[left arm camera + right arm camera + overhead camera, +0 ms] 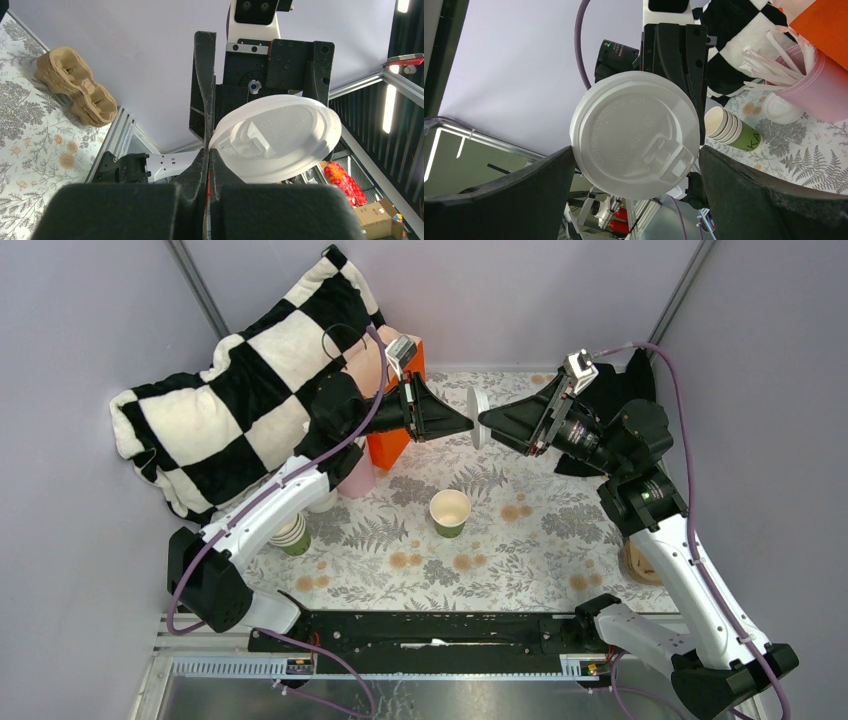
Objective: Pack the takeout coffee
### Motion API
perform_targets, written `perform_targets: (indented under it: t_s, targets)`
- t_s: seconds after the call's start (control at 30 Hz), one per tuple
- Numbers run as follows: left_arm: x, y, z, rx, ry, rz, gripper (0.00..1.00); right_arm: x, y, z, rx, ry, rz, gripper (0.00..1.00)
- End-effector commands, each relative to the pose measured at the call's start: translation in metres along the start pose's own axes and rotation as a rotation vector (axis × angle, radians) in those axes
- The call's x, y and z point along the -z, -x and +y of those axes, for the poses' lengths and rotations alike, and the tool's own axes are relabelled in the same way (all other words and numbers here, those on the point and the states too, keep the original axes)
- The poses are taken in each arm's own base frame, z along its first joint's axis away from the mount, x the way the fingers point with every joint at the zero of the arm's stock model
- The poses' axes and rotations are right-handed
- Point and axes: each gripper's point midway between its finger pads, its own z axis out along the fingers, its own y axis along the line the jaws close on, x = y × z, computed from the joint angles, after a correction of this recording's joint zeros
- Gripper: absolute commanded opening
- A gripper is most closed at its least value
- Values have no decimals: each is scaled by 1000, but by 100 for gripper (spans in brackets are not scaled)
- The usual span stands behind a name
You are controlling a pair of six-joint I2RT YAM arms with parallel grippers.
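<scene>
My left gripper is shut on the rim of a round white plastic lid and holds it on edge, high above the table. In the left wrist view the jaws pinch the lid at its left edge. My right gripper faces it, open, with a finger on each side of the lid; I cannot tell if they touch it. One green paper cup stands open and lidless on the table below. No lidded cup is in view.
A stack of lidless green cups lies at the left, beside a pink cup of white sticks and an orange box. A brown cup carrier sits at the right. A checkered pillow fills the back left. Another lid lies by the pink cup.
</scene>
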Motion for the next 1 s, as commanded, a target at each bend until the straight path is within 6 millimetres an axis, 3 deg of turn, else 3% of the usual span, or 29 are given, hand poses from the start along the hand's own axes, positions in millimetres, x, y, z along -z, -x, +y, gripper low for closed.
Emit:
perform_targets:
  t_s: [0.0, 0.63, 0.97]
  targets:
    - [3, 6, -26, -79, -60, -15, 0, 2, 5, 20, 55, 44, -19, 100]
    - [4, 5, -27, -79, -63, -17, 0, 1, 4, 24, 40, 76, -12, 100]
    - [5, 6, -27, -81, -56, -21, 0, 1, 4, 21, 40, 55, -9, 94]
